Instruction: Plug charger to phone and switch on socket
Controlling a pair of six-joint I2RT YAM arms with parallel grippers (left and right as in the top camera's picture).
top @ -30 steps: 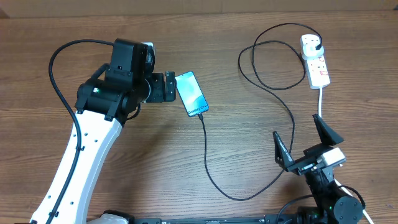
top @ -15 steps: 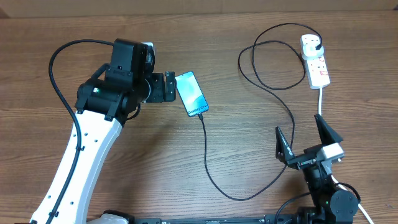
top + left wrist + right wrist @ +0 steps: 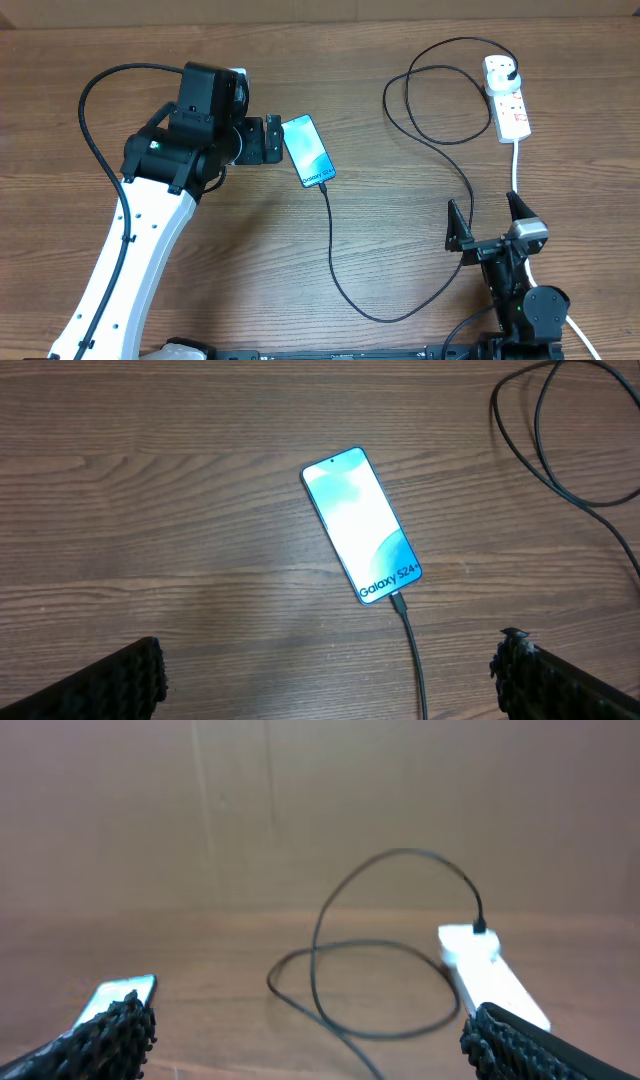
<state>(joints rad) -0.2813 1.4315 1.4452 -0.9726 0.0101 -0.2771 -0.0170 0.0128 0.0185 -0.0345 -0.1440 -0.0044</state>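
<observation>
The phone [image 3: 308, 150] lies on the wood table with its teal screen lit; it also shows in the left wrist view [image 3: 362, 525] and at the left edge of the right wrist view [image 3: 120, 992]. The charger's black cable [image 3: 335, 270] is plugged into the phone's lower end [image 3: 398, 601] and loops to its black plug in the white socket [image 3: 506, 98], which also shows in the right wrist view [image 3: 490, 975]. My left gripper [image 3: 272, 140] is open and empty just left of the phone. My right gripper [image 3: 488, 222] is open and empty near the front right, well short of the socket.
The socket's thick white lead [image 3: 516, 165] runs down toward my right arm's base. The black cable makes a wide loop [image 3: 430, 100] left of the socket. A plain brown wall stands behind the table in the right wrist view.
My right gripper has lowered and turned to about level. The left arm, phone, cable and socket have not moved.
</observation>
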